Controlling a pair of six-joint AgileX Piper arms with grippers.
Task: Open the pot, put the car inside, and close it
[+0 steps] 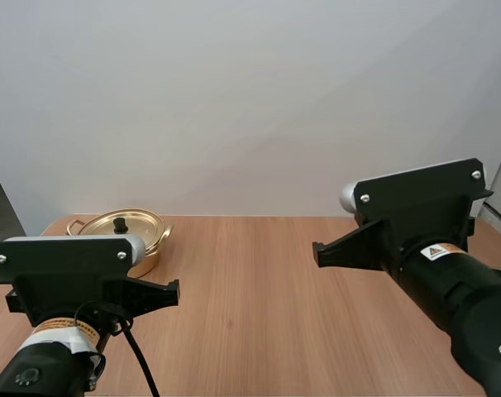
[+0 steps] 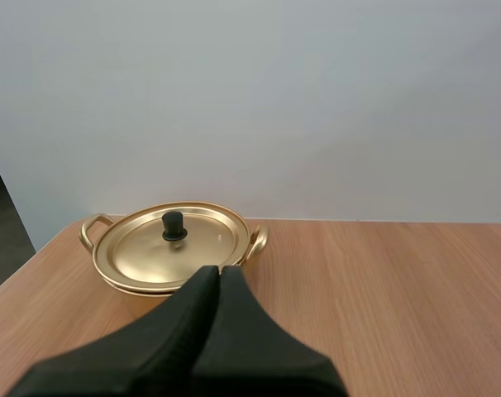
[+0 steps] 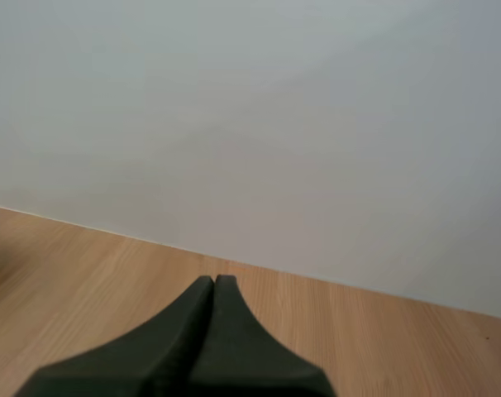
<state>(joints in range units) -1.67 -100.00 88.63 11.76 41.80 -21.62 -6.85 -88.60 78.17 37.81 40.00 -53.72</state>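
High view: pot (image 1: 151,252) w/ lid (image 1: 122,225) on sits by table's (image 1: 259,289) far-left corner, open wood to its right; our left gripper (image 2: 217,271) & right gripper (image 3: 214,279) both clenched (on nothing).

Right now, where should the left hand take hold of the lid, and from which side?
Probably by the black knob, from straight above: it stands upright at the centre of the lid, its only raised part. The left hand is shut, so open it first.

Light: bright, even, diffuse. Grey wall (image 1: 250,99), paler toward the counter (image 1: 267,281). Gold pot lid (image 2: 172,248), at my left: soft sheen. Faint soft shadow on counter beside the pot (image 1: 145,261).
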